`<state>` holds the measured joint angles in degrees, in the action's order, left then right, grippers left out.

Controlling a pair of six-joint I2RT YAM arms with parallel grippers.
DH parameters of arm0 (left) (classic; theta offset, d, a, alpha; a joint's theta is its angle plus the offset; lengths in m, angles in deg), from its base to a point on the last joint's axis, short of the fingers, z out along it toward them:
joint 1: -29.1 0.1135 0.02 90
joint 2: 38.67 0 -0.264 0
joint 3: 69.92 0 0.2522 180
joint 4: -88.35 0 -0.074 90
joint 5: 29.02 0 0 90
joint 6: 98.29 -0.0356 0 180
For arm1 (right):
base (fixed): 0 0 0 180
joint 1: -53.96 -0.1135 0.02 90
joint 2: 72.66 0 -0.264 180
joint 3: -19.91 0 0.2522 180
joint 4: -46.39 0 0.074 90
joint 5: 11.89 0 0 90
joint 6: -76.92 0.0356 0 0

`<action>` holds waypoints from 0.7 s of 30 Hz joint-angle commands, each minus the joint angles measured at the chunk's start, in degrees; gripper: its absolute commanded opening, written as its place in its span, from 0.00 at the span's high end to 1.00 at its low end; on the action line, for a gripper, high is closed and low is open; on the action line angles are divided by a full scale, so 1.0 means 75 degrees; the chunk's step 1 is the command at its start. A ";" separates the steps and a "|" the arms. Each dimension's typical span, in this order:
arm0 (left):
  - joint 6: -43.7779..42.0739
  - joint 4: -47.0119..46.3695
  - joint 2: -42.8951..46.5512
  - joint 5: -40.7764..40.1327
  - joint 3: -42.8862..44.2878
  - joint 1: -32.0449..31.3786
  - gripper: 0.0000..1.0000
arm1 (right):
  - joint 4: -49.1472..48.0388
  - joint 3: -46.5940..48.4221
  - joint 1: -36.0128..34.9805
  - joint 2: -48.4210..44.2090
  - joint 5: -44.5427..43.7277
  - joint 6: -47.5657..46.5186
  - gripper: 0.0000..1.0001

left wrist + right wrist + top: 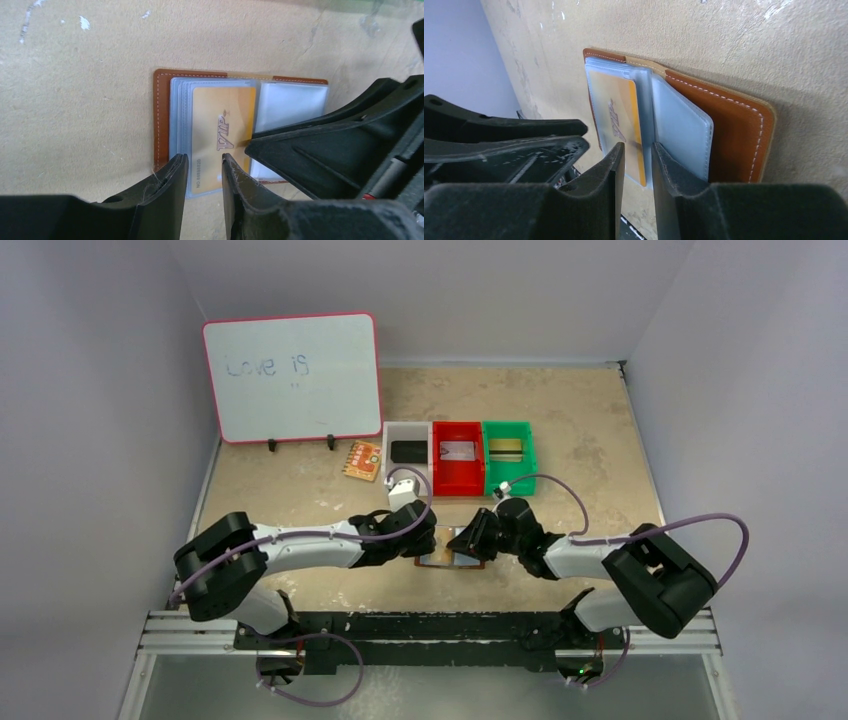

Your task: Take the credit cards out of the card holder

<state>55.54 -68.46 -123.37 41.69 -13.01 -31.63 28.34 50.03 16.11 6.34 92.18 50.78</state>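
The brown card holder (pixel 462 559) lies open and flat on the table between both grippers. In the left wrist view the holder (pixel 161 115) shows pale sleeves, with a gold VIP credit card (pixel 215 125) in its left stack and an empty-looking sleeve (pixel 290 102) on the right. My left gripper (pixel 204 161) is slightly open over the gold card's near edge. My right gripper (pixel 638 150) is slightly open at the holder's spine, with the gold card (pixel 616 115) to its left. Neither grips anything. From above, the left gripper (pixel 425 540) and the right gripper (pixel 468 537) nearly meet.
Three bins stand behind: a white bin (pixel 390 432) with a black card, a red bin (pixel 440 472) with a pale card, and a green bin (pixel 490 465) with a yellow card. An orange spiral notebook (pixel 362 460) and a whiteboard (pixel 293 375) are at the back left.
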 commanded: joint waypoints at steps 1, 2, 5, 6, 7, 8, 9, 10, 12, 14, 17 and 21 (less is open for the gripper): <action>-0.0328 -0.0502 -0.0337 0.0481 0.0142 0.0041 0.70 | -0.0167 -0.0034 0.0074 -0.0127 0.0018 -0.0018 0.72; -0.0349 -0.0532 -0.0395 0.0532 0.0160 0.0037 0.70 | -0.0200 -0.0026 0.0084 -0.0101 0.0058 -0.0008 0.72; -0.0367 -0.0643 -0.0481 0.0683 0.0155 0.0037 0.72 | -0.0319 -0.0019 0.0112 -0.0053 0.0138 0.0005 0.72; -0.0356 -0.0658 -0.0499 0.0704 0.0152 0.0039 0.72 | -0.0333 -0.0023 0.0112 -0.0031 0.0150 0.0000 0.72; -0.0362 -0.0645 -0.0507 0.0699 0.0152 0.0040 0.73 | -0.0339 -0.0015 0.0123 -0.0014 0.0161 0.0002 0.72; -0.0360 -0.0623 -0.0523 0.0685 0.0143 0.0038 0.74 | -0.0343 -0.0006 0.0118 -0.0005 0.0169 -0.0005 0.73; -0.0341 -0.0616 -0.0519 0.0671 0.0141 0.0044 0.74 | -0.0341 -0.0002 0.0128 0.0001 0.0175 -0.0006 0.73; -0.0327 -0.0597 -0.0518 0.0661 0.0135 0.0043 0.75 | -0.0346 0.0001 0.0135 -0.0001 0.0184 -0.0006 0.73; -0.0291 -0.0552 -0.0533 0.0634 0.0129 0.0044 0.77 | -0.0340 0.0019 0.0136 -0.0026 0.0187 -0.0026 0.74; -0.0295 -0.0464 -0.0565 0.0621 0.0139 0.0041 0.78 | -0.0329 0.0031 0.0135 -0.0092 0.0181 -0.0055 0.74; -0.0302 -0.0362 -0.0656 0.0617 0.0178 0.0042 0.80 | -0.0327 0.0034 0.0147 -0.0228 0.0164 -0.0079 0.81; -0.0364 -0.0135 -0.0789 0.0563 0.0298 0.0037 0.84 | -0.0318 0.0056 0.0148 -0.0326 0.0164 -0.0111 0.86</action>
<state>53.59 -70.69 -127.61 45.78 -12.66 -31.39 28.10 50.03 17.16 5.69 92.57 50.67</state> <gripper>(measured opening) 0.179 0.168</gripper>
